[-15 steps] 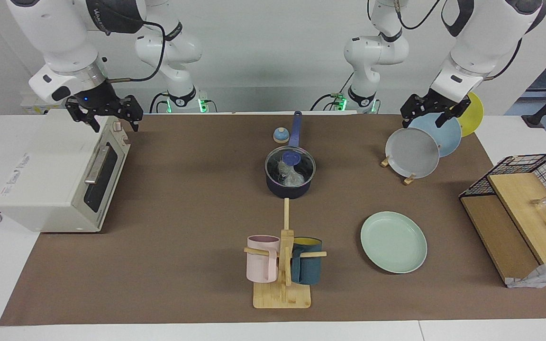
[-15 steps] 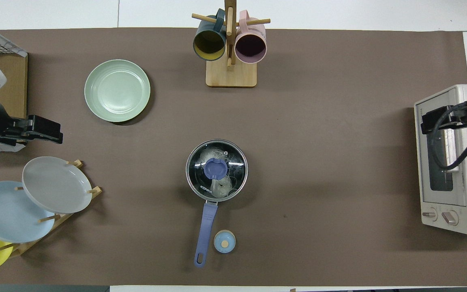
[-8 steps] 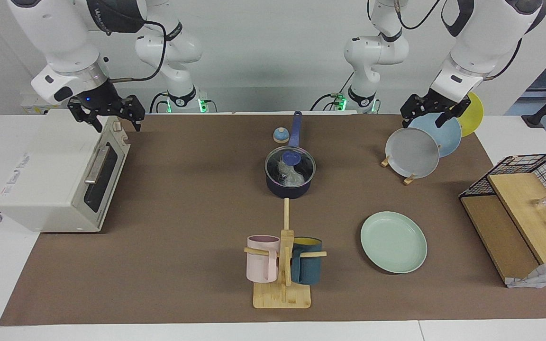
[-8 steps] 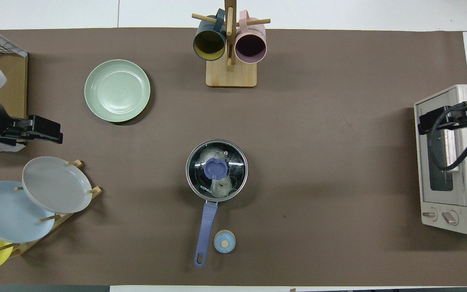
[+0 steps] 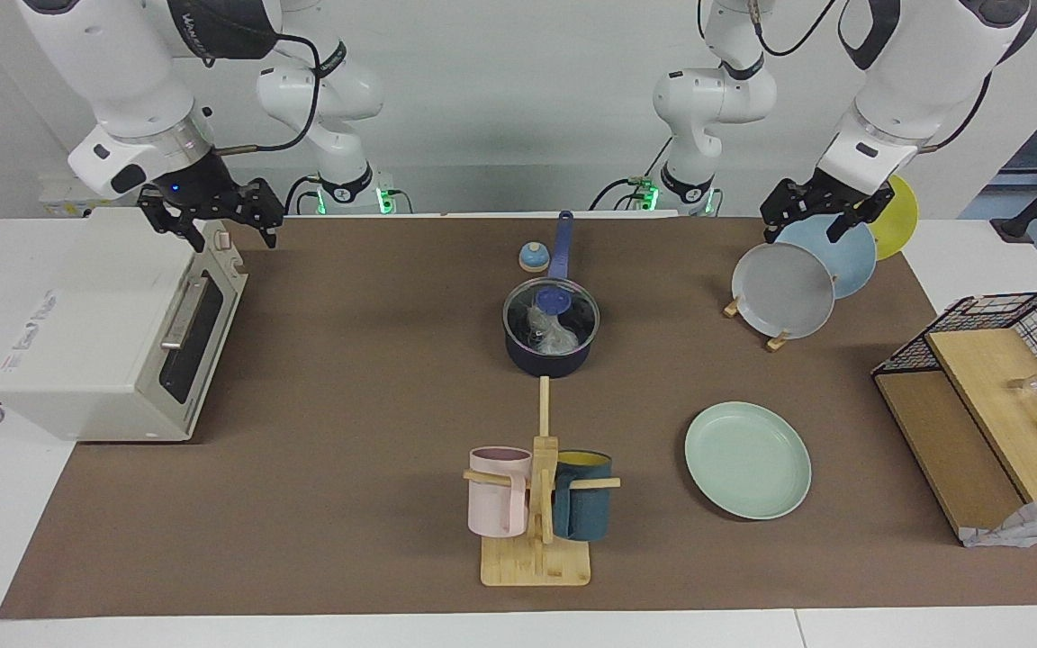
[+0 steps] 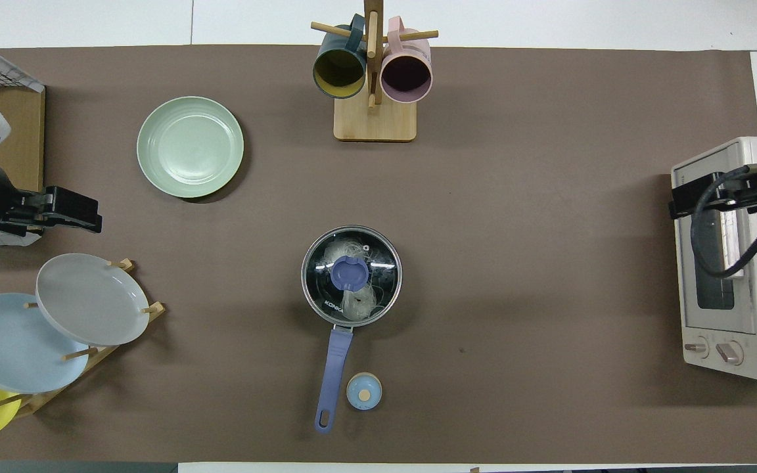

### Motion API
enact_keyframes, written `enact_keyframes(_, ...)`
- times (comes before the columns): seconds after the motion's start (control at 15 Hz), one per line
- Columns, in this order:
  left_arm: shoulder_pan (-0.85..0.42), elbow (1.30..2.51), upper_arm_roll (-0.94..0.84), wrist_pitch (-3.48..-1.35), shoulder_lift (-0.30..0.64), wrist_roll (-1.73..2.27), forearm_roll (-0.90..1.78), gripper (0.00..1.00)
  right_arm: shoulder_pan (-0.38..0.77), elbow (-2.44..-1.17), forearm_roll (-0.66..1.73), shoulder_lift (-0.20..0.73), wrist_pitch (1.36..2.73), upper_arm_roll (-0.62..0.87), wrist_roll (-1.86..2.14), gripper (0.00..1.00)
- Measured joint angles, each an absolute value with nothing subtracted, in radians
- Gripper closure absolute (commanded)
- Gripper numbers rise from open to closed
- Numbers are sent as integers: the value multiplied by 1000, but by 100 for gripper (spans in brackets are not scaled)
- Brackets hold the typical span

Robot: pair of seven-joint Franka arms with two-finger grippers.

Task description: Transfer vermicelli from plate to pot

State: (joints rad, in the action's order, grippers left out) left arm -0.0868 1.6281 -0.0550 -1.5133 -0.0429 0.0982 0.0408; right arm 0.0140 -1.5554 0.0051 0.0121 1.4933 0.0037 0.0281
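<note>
The dark navy pot (image 5: 550, 353) stands mid-table with a glass lid with a blue knob (image 5: 554, 299) on it, and its long blue handle points toward the robots. The whitish vermicelli (image 5: 554, 335) lies inside the pot and shows through the lid, also in the overhead view (image 6: 360, 303). The mint-green plate (image 5: 748, 460) is bare and lies farther from the robots, toward the left arm's end. My left gripper (image 5: 802, 232) is open and hangs over the plate rack. My right gripper (image 5: 228, 238) is open and hangs over the toaster oven's edge.
A wooden rack holds a grey plate (image 5: 783, 290), a light-blue plate (image 5: 843, 252) and a yellow plate. A white toaster oven (image 5: 95, 333) stands at the right arm's end. A mug tree (image 5: 538, 504) holds pink and teal mugs. A small blue knob (image 5: 533, 258) lies beside the pot handle. A wire basket (image 5: 1005, 360) stands at the left arm's end.
My right gripper has drifted a little toward the middle of the table, over the toaster oven's edge. My left gripper, the pot and the plate have not moved.
</note>
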Motion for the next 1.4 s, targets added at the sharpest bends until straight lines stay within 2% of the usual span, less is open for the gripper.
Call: enact_keyframes(1.4,-87,1628,-55,-1513,-43,98,41,0,15,-1569,6,0,1481,-1,27,0)
